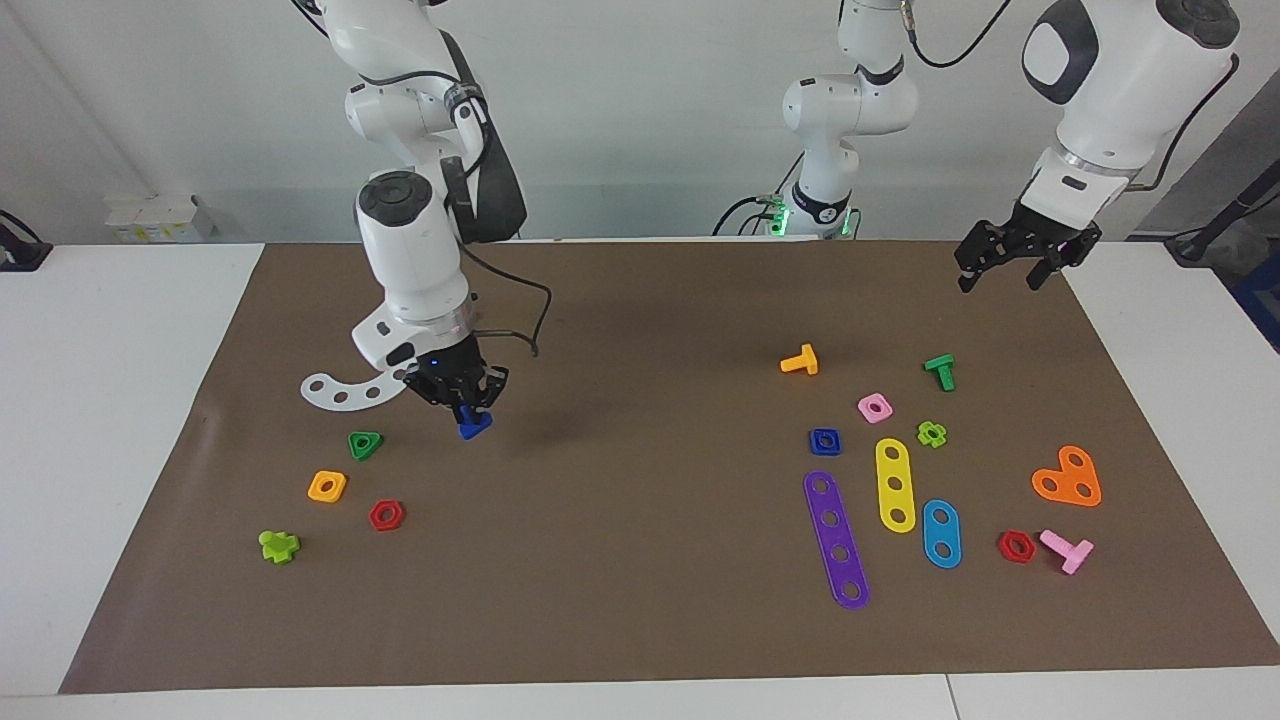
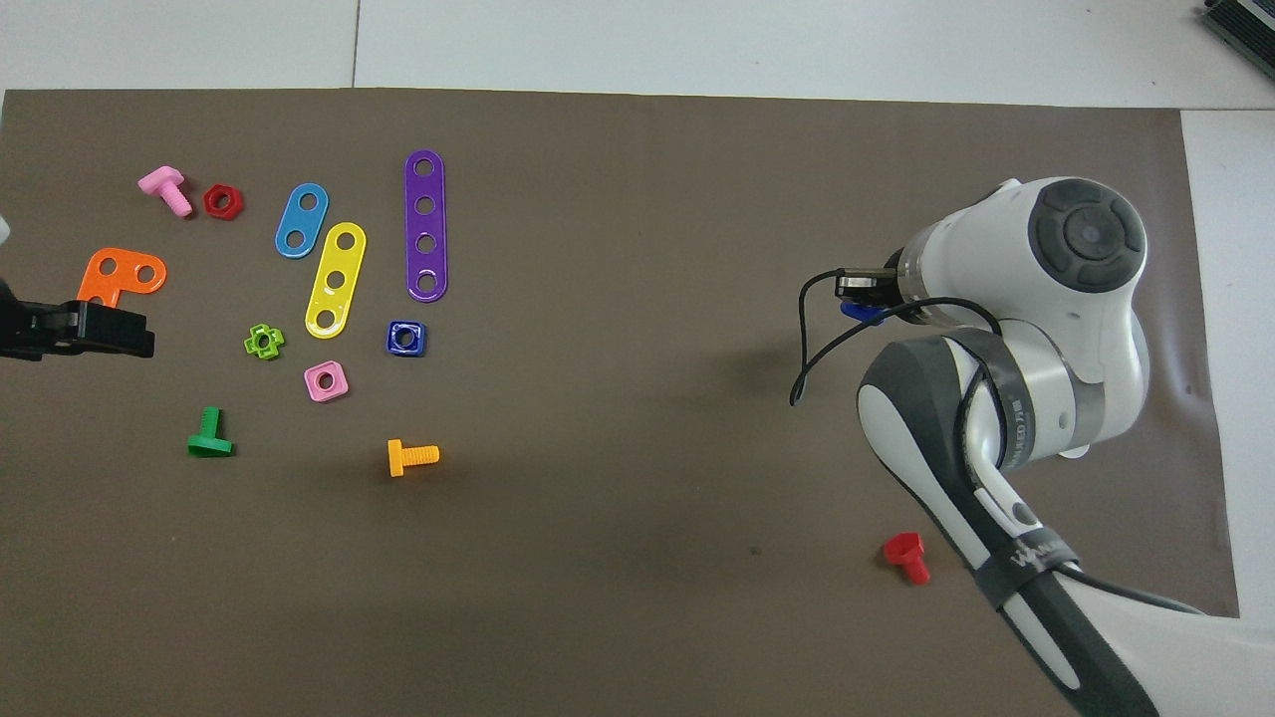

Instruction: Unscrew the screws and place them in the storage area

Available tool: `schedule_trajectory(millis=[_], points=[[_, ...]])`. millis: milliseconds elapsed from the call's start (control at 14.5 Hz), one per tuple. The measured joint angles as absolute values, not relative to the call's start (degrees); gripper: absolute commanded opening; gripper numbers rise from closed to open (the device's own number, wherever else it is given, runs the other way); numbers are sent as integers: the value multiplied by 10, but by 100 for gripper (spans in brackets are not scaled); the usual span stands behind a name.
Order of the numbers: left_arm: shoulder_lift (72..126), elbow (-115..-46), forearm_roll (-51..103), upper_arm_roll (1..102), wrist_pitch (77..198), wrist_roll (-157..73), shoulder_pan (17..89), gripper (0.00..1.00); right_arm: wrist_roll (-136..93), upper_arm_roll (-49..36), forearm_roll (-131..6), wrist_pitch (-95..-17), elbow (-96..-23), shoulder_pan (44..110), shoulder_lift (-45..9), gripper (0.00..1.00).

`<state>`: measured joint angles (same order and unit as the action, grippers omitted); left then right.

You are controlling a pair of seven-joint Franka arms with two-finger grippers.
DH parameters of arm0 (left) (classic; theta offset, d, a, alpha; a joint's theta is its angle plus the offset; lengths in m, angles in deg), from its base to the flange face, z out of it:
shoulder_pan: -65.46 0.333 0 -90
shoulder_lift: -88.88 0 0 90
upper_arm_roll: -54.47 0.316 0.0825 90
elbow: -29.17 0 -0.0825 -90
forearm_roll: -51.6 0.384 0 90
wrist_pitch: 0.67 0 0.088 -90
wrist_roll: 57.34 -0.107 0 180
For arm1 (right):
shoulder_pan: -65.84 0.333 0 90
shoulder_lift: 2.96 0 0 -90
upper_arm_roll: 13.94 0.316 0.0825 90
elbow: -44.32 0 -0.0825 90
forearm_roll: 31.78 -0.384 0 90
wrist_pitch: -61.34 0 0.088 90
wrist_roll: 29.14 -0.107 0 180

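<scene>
My right gripper (image 1: 466, 404) is shut on the dark-blue bolt (image 1: 474, 425), which hangs head down from its fingertips. It holds the bolt well above the brown mat, over a bare patch (image 1: 455, 480) beside the white curved plate (image 1: 345, 389) and the green triangular nut (image 1: 365, 444). In the overhead view only a sliver of the bolt (image 2: 859, 310) shows at the right gripper (image 2: 863, 291); the arm hides the pieces under it. My left gripper (image 1: 1012, 270) waits open and empty above the middle of the mat's edge at the left arm's end, and also shows in the overhead view (image 2: 100, 332).
Near the bare patch lie an orange square nut (image 1: 327, 486), a red hex nut (image 1: 386, 515) and a lime bolt (image 1: 278, 546). Toward the left arm's end lie a blue square nut (image 1: 825, 441), an orange bolt (image 1: 800, 361), coloured strips (image 1: 836, 539) and several more pieces.
</scene>
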<state>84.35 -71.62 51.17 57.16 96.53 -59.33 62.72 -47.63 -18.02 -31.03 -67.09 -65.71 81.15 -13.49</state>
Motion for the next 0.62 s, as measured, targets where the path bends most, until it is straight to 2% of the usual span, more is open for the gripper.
schedule_trajectory(millis=[277,553,622], points=[[843,-716,512,572,965,-593,627,100,-405,-180,-311,-783,-765,753,-127,0],[843,-716,512,572,965,-593,627,100,-397,-180,-311,-823,-802,739,-128,0],[843,-716,512,572,965,-593,627,100,-397,-180,-311,-826,-804,738,-130,18]])
